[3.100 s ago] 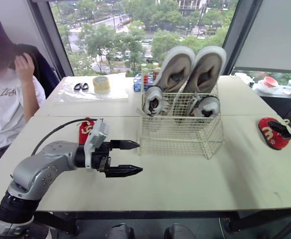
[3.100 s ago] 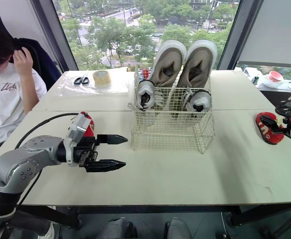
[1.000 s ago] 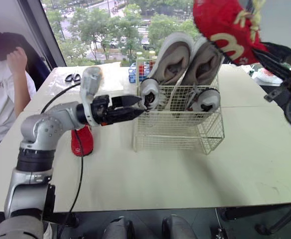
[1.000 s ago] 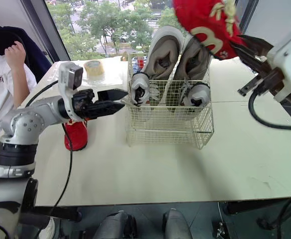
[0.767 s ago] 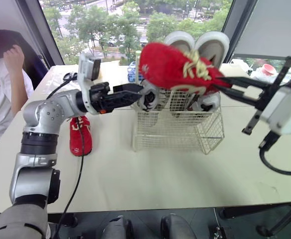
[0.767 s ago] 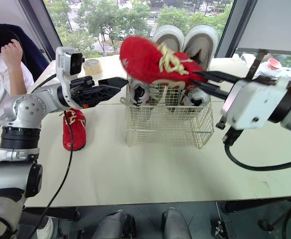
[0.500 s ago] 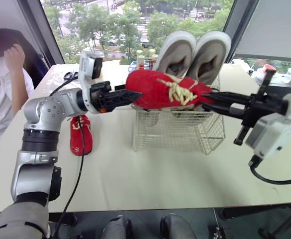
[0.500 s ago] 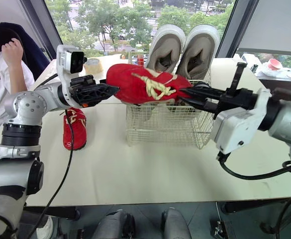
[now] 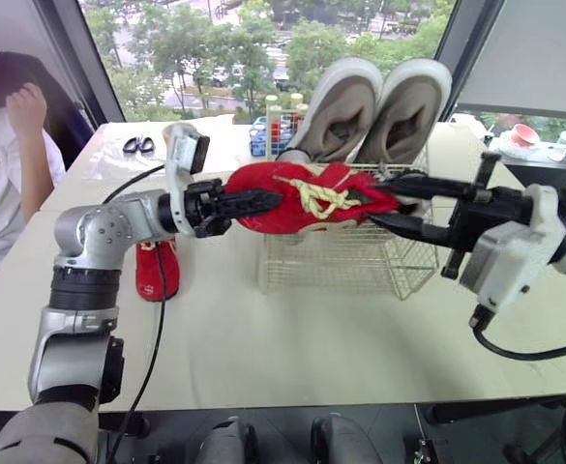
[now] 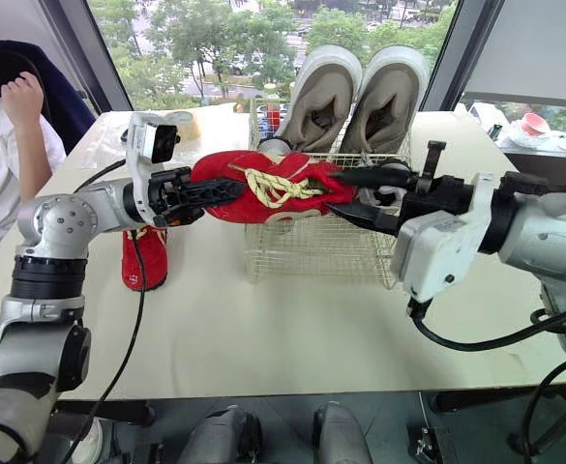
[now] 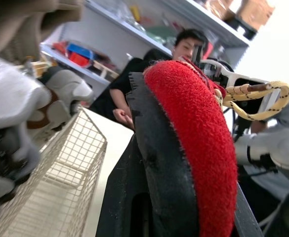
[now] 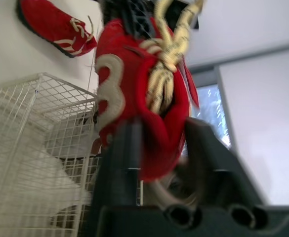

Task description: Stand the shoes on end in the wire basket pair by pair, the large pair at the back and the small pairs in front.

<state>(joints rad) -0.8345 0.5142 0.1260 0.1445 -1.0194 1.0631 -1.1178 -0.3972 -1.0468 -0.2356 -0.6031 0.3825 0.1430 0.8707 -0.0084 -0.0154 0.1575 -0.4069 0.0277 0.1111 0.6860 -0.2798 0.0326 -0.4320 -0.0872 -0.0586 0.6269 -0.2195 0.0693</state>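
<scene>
One red shoe (image 9: 333, 210), left gripper (image 9: 261, 205) newly clamping toe.

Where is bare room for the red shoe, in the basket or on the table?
Front of the wire basket, ahead of the large grey pair, looks free, under the red shoe held by left gripper. The table before the basket is bare. Crowded: the basket's back; second red shoe lies to its left.

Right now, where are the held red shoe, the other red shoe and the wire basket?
held red shoe (image 9: 292, 215), left eye view, its side.
other red shoe (image 9: 148, 282), left eye view, near end.
wire basket (image 9: 345, 266), left eye view, front wall.
</scene>
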